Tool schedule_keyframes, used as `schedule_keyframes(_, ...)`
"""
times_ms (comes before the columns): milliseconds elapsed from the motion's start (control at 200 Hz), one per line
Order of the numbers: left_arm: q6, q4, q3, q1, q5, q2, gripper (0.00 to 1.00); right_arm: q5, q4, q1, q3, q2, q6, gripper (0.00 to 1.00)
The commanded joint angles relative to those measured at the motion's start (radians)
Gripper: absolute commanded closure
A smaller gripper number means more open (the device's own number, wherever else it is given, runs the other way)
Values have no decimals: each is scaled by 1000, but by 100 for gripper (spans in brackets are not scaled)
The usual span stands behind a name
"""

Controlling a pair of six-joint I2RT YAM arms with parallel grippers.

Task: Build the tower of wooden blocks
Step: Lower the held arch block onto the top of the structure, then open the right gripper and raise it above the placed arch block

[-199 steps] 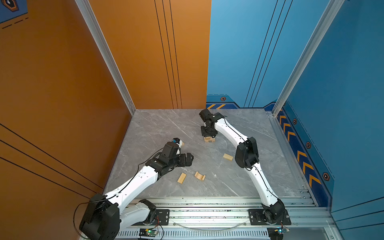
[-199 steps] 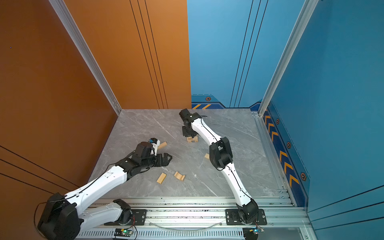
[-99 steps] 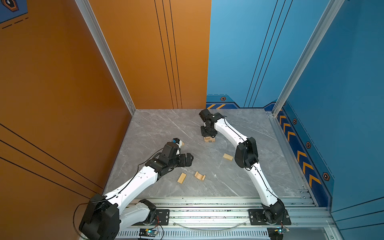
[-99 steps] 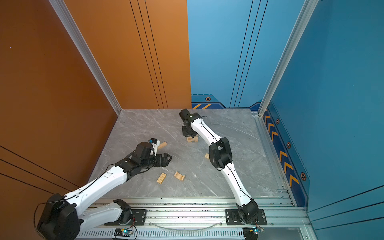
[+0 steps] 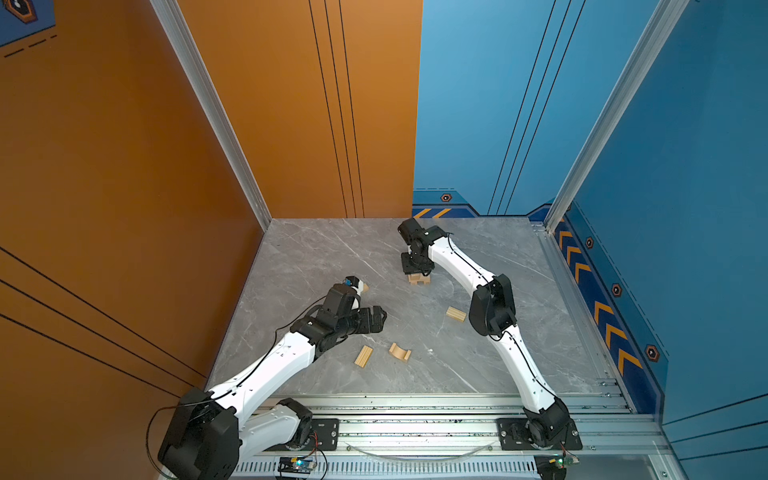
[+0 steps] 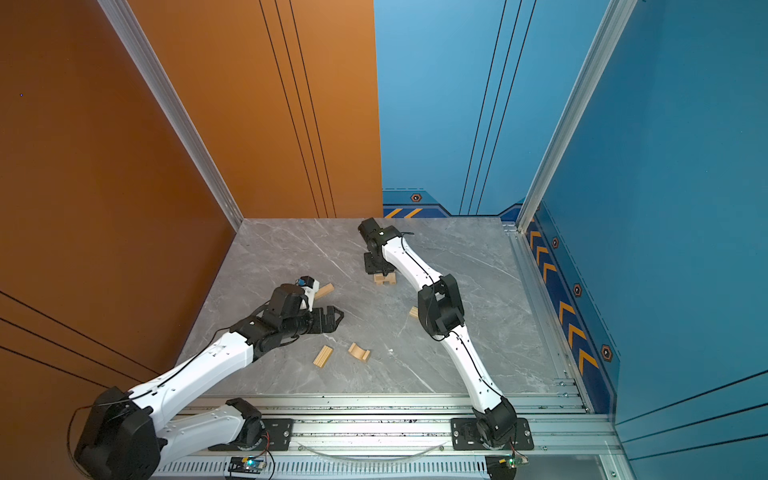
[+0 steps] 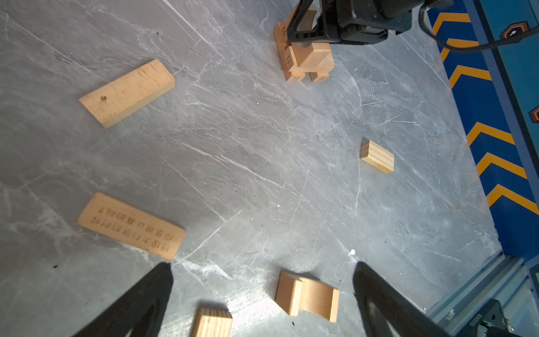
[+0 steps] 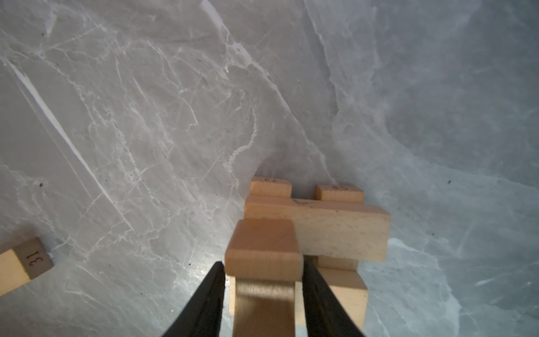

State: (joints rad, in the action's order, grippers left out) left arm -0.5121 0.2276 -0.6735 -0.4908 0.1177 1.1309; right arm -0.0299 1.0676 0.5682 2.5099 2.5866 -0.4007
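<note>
**Right claw at the tower's top arch, left claw wide over the loose blocks**

In both top views we see the tower (image 5: 419, 279) on the grey marbled counter (image 5: 316, 257), just below the middle of the frame. The right claw (image 5: 415, 266) hangs straight over it.

The right wrist view shows a low stack: two bars on the counter, a bar laid across them, and the top arch (image 8: 264, 242) above that. The right claw's black fingers (image 8: 210, 291) stand one on each side of this arch, tight against it. We cannot tell whether they press it or are clear of it.

The left claw (image 6: 332, 318) sits left of centre in a top view, with its jaws wide apart and nothing between them. In the left wrist view its fingers (image 7: 140, 300) frame the loose arch (image 7: 306, 296), which lies hollow side up on the counter and touches neither of them.

The other wood blocks lie apart from the tower:
- The loose arch is below the centre of the frame in both top views, with a slab (image 6: 323, 356) just to its left.
- A plain bar (image 6: 324, 291) lies beside the left wrist.
- A small block (image 5: 456, 314) lies just left of the right arm's elbow.
- The left wrist view also shows an inscribed bar (image 7: 131, 226) flat on the counter.
</note>
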Motion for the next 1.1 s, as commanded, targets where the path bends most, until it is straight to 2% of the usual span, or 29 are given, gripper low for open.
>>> schedule_keyframes(0,18,-2,12,10,12,-23,2,-6,32,-8,34,1,-9,54)
schedule_keyframes(621,17,59,-29,9,4,-113,2,24,43,-8,-1,-166,3,37)
schedule_keyframes(716,15,77,-39,5,6,-137,2,43,32,-12,-54,-201,-3,37)
schedule_keyframes(936,11,138,-38,-21,-26,-213,2,98,-102,-22,-305,-307,-35,34)
schedule_keyframes(1096,6,165,-27,-29,-48,-261,2,123,-139,-27,-368,-314,-44,28)
